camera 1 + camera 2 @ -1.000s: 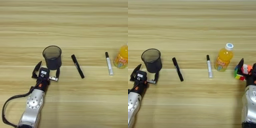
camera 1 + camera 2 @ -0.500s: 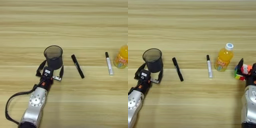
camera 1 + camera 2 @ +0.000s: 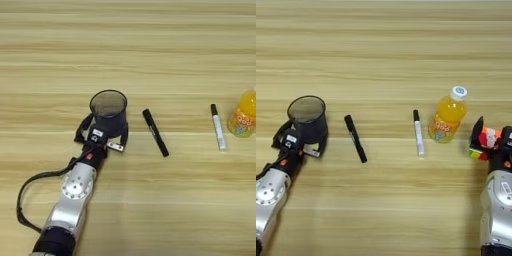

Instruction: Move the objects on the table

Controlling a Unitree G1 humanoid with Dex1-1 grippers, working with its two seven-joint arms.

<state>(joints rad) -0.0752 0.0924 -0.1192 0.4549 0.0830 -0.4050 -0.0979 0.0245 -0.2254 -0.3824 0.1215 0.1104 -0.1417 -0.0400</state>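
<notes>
My left gripper point(image 3: 103, 134) sat at the near side of the cup point(image 3: 108, 112), its jaws spread to either side of the base; whether they pressed the mesh I could not tell. The cup stood upright on the table point(image 3: 125, 45). The marker point(image 3: 155, 132) lay just right of it. My right gripper point(image 3: 490, 142) was open at the cube point(image 3: 484, 143), beside the bottle point(image 3: 447, 117) and pen point(image 3: 418, 132).
</notes>
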